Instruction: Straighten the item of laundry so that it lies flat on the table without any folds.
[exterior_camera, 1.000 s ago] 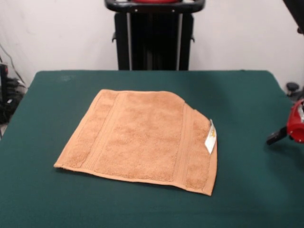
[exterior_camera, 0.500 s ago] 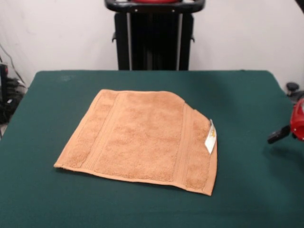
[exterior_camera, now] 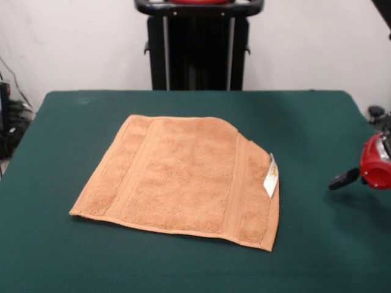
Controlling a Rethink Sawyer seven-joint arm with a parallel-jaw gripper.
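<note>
The tan-orange towel (exterior_camera: 183,177) lies spread on the dark green table (exterior_camera: 317,244), a little left of the middle. Border bands run near its left and right ends. Its far right corner looks turned in, which gives a slanted edge there. A small white tag (exterior_camera: 271,176) sticks up at the right edge. My gripper (exterior_camera: 345,178), red with a black tip, hangs low over the table at the picture's right edge, well to the right of the towel and apart from it. It is closed.
The black pedestal (exterior_camera: 197,49) stands behind the table's far edge. Cables and dark gear (exterior_camera: 9,122) sit beyond the left edge. A small black object (exterior_camera: 376,113) shows past the table's right edge.
The gripper drew back a little to the right, then came left again, further into the picture and toward the towel. The towel has not moved.
</note>
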